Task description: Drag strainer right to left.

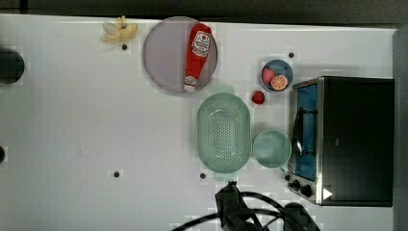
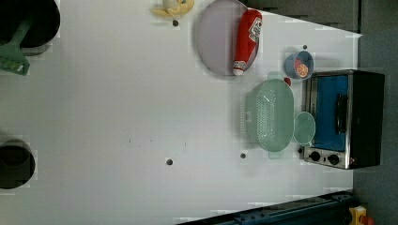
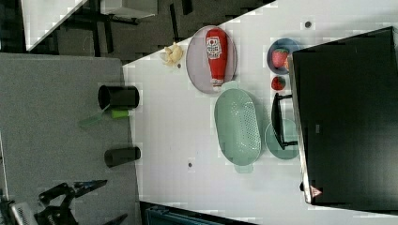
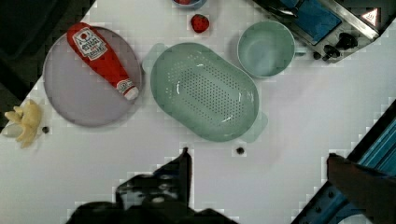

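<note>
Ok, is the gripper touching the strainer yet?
Apart. In the wrist view the open gripper hangs above the table, with bare white surface showing between its fingers and the strainer.

Your white surface [image 1: 96, 120] carries the strainer [image 1: 223, 133], green bowl [image 1: 272, 148], grey-lilac plate [image 1: 166, 57], banana [image 1: 119, 31], strawberry [image 1: 258, 97], blue bowl [image 1: 277, 75] and toaster oven [image 1: 346, 139].

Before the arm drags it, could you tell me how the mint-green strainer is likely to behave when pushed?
The strainer looks like thin perforated plastic, so probably light and fairly stiff. Its wide, low oval shape suggests sliding across the smooth white table rather than tipping. Pushed off-centre, it may swivel toward the green bowl beside it.
</note>
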